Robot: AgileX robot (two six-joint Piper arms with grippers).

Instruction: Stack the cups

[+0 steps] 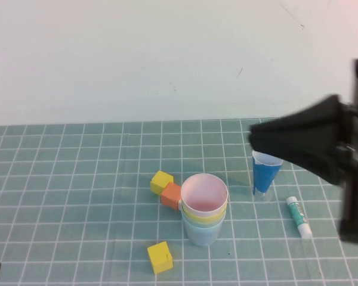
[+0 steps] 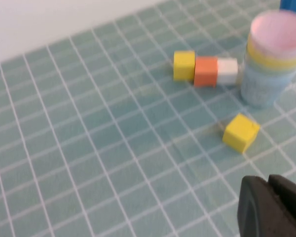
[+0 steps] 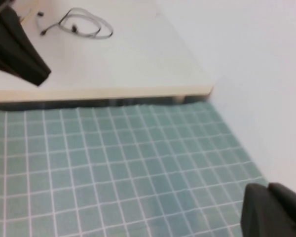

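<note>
Stacked cups (image 1: 203, 208), pink uppermost, are stood mid-surface. Right gripper (image 1: 253, 138) is raised beside dark blue cup (image 1: 265, 174); left gripper (image 2: 271, 207) also raised; jaws indeterminate. Risk: cup toppled by arm sweep.

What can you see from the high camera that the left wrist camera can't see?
Only the high view shows most of the dark blue cup, the glue stick and the right gripper raised above that cup at the right.

Only the left wrist view shows a small white block tucked between the orange block and the cup stack, plus a close look at the left gripper, raised above the table.

Both show the stack with the pink cup on top, yellow under it and light blue beneath, and two yellow blocks.
</note>
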